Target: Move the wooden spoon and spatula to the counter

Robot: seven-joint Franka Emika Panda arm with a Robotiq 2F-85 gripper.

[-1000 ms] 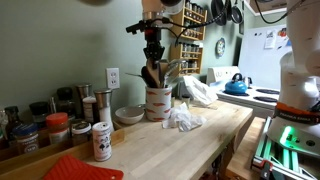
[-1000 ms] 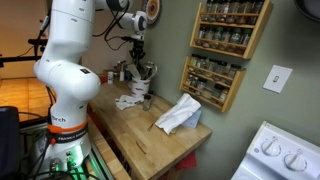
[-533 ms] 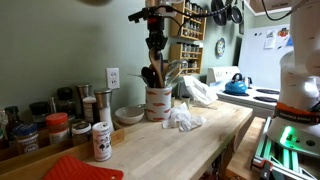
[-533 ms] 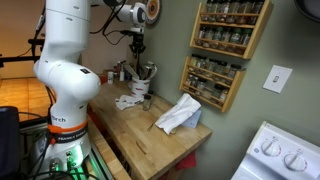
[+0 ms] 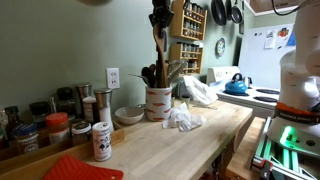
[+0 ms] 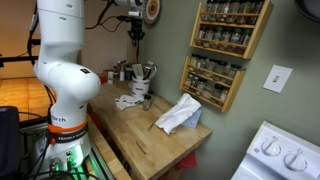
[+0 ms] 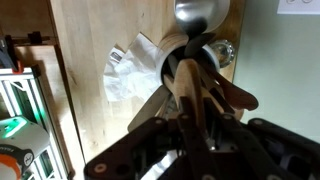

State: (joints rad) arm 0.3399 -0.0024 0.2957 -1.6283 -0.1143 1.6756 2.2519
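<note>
wooden spoon (image 5: 160, 45) — clamped in jaws, hanging over crock (image 5: 157, 103) | crock — holds more utensils (image 5: 150, 75)

Cream crock (image 5: 158, 100), white rag (image 5: 183, 118) beside; blue kettle (image 5: 236, 86) on stove (image 5: 262, 97); wall spice rack (image 6: 222, 50).

Butcher-block counter (image 5: 195, 150) — cream crock (image 5: 157, 103), crumpled white cloth (image 5: 183, 118), spice jars (image 5: 101, 141), small bowl (image 5: 129, 115).

A dull green wall (image 5: 60, 40) stands behind the pincer (image 5: 160, 20), with a white outlet (image 5: 113, 77) set lower down and off to one side. Beyond the pincer hang wooden spice racks (image 6: 232, 25), and a white stove (image 6: 285, 150) sits farther along.
</note>
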